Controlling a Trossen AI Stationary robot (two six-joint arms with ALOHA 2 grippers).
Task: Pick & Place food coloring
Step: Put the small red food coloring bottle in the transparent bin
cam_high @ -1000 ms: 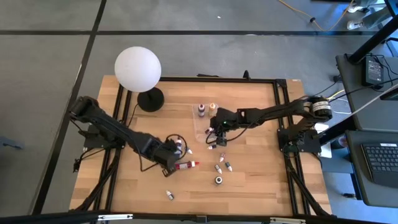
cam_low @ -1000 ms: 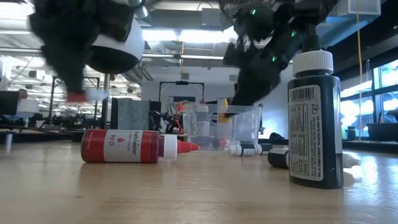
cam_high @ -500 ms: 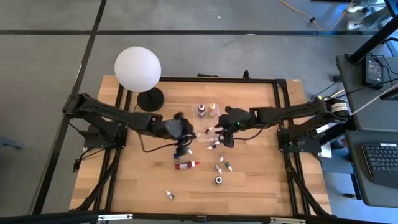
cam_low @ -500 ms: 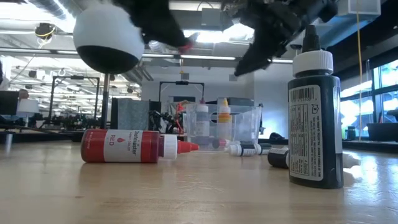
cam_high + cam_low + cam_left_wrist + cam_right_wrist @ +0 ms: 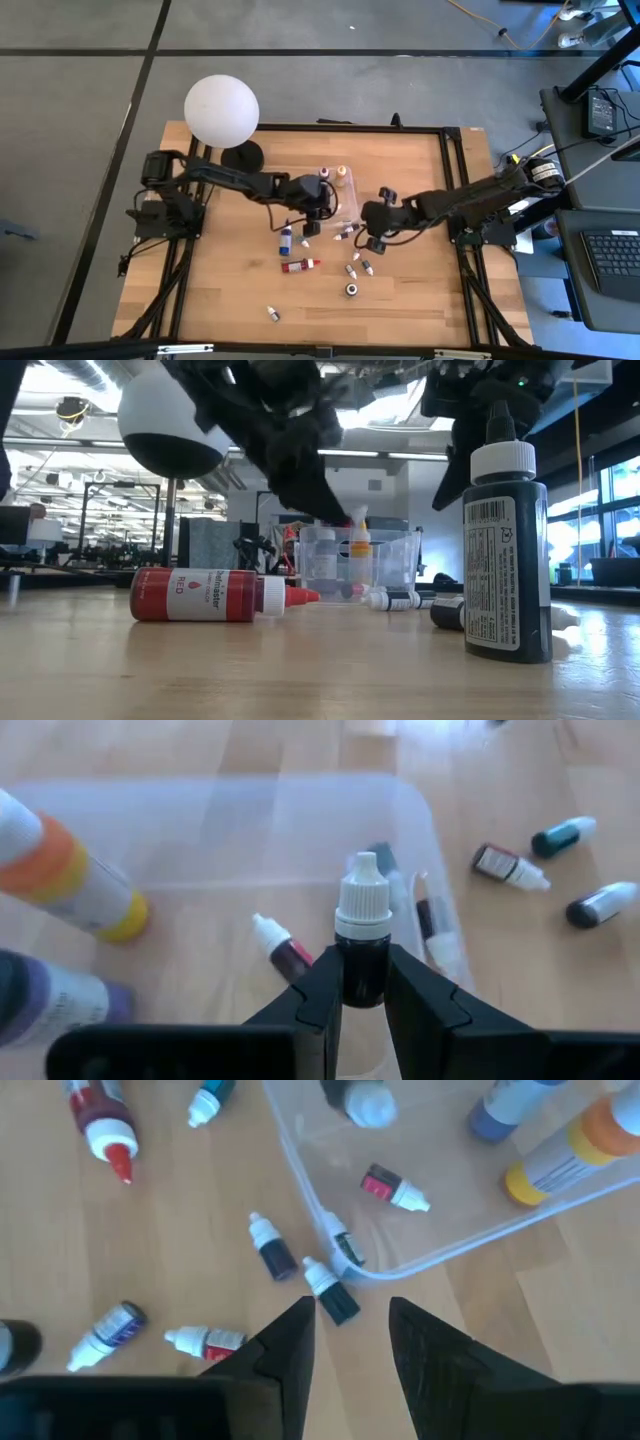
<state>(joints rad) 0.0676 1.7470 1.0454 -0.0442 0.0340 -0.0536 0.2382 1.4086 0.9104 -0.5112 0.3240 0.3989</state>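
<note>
My left gripper [image 5: 316, 216] [image 5: 362, 975] hovers over the clear plastic box [image 5: 345, 203], shut on a small dark dropper bottle [image 5: 362, 960] with a white cap. A tiny bottle [image 5: 284, 949] lies on the box floor; an orange-and-yellow bottle [image 5: 72, 885] and a purple one [image 5: 45, 1000] are also inside. My right gripper [image 5: 374, 230] [image 5: 350, 1340] is open above loose small bottles [image 5: 328, 1290] [image 5: 270, 1246] lying by the box corner. A red bottle [image 5: 300, 265] lies on its side on the table. My left gripper pinches the small dark bottle by its body [image 5: 362, 982], just below the white cap, between the two fingers. The cap [image 5: 362, 905] points away from the wrist, beyond the fingertips. The bottle is lifted clear, above the box floor.
A white globe lamp [image 5: 221, 108] stands at the far left on a dark base. A blue bottle [image 5: 286, 238] lies left of the box. A black bottle [image 5: 352, 290] [image 5: 505, 550] stands near the middle, and more tiny bottles [image 5: 352, 270] [image 5: 272, 313] lie scattered toward the near edge.
My left gripper has swung from near the red bottle toward the far right, ending over the clear box with the small dark bottle in its hold. My right gripper has drawn back from over the box toward the right and slightly nearer.
</note>
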